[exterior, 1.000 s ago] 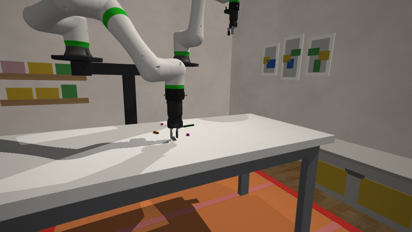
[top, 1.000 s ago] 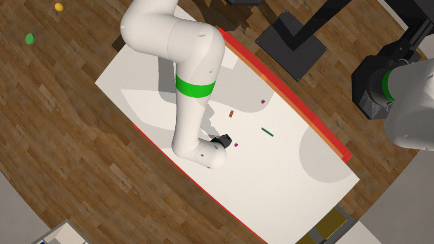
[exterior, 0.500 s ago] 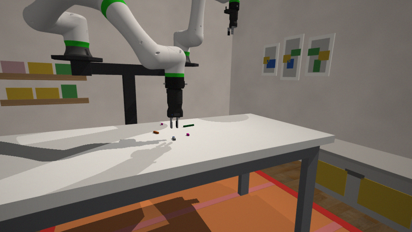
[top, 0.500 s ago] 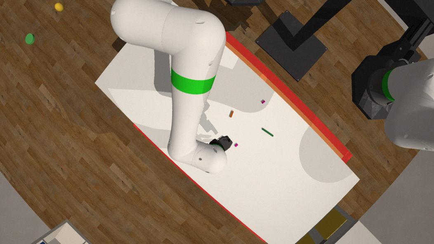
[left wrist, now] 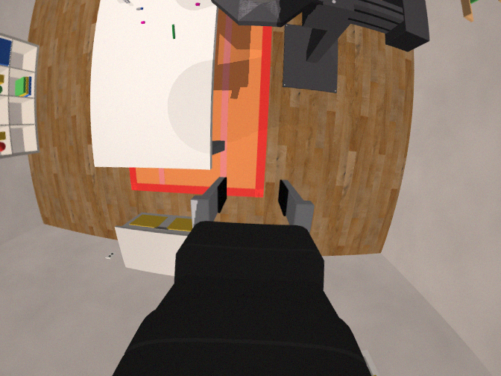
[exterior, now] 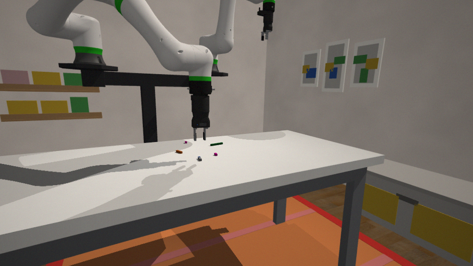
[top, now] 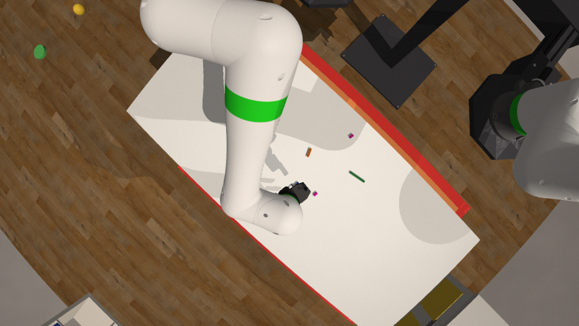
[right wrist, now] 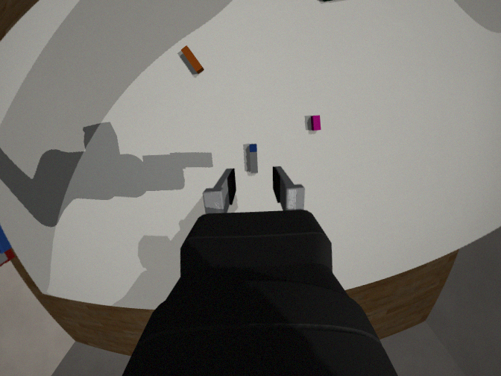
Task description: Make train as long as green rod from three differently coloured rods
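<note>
In the top view, the orange rod lay toward one o'clock from the right gripper. The exterior showed it nearer than the left gripper. The left wrist view showed jaws apart. In the right wrist view, open, empty jaws had the rod at eleven, its axis eleven-to-five.
</note>
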Controlling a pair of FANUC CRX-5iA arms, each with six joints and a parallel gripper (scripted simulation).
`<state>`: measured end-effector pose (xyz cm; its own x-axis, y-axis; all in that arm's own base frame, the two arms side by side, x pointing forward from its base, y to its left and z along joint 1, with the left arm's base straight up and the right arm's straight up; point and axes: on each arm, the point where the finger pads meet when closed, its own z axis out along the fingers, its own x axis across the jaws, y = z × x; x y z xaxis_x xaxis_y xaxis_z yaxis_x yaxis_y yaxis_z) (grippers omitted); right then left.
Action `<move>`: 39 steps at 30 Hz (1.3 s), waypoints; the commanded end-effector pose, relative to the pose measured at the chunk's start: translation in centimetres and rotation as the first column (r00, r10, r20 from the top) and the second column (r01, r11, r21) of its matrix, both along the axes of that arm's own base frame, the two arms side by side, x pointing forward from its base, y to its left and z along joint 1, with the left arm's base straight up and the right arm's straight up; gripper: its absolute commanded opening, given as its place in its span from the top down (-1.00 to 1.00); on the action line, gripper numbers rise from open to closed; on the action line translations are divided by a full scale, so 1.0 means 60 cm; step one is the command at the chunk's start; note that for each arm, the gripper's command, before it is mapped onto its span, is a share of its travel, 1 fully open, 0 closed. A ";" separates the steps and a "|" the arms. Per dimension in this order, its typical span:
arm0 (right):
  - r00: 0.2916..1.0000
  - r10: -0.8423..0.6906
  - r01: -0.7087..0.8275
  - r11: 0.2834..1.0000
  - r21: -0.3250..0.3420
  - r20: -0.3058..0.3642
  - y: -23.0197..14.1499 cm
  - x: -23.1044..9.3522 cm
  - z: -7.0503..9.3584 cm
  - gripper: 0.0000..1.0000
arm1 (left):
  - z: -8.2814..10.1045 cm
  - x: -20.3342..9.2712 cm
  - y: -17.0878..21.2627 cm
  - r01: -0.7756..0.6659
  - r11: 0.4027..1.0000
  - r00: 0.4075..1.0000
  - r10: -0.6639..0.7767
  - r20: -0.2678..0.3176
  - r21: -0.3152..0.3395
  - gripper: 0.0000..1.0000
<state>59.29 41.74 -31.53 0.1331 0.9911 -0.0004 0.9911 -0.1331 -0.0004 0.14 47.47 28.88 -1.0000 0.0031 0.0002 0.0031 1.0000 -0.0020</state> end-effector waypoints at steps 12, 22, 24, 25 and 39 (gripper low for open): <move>1.000 0.000 0.000 1.000 0.001 0.002 0.001 0.002 0.002 -1.00 | 0.001 0.000 0.000 0.000 1.000 1.000 0.000 0.000 0.002 -1.00; 0.998 -0.057 0.057 0.998 0.001 0.002 0.003 -0.005 0.000 -1.00 | 0.001 0.000 0.000 0.000 1.000 1.000 0.000 0.000 0.002 -1.00; 0.994 -0.114 0.114 0.994 0.002 0.002 0.006 -0.011 -0.002 -1.00 | 0.001 0.000 0.000 0.000 1.000 1.000 0.000 0.000 0.002 -1.00; 0.994 -0.114 0.114 0.994 0.002 0.002 0.006 -0.011 -0.002 -1.00 | 0.001 0.000 0.000 0.000 1.000 1.000 0.000 0.000 0.002 -1.00; 0.890 -0.457 0.457 0.890 0.002 0.001 0.016 -0.050 -0.014 -1.00 | 0.001 0.000 0.000 0.000 1.000 1.000 0.000 0.000 0.002 -1.00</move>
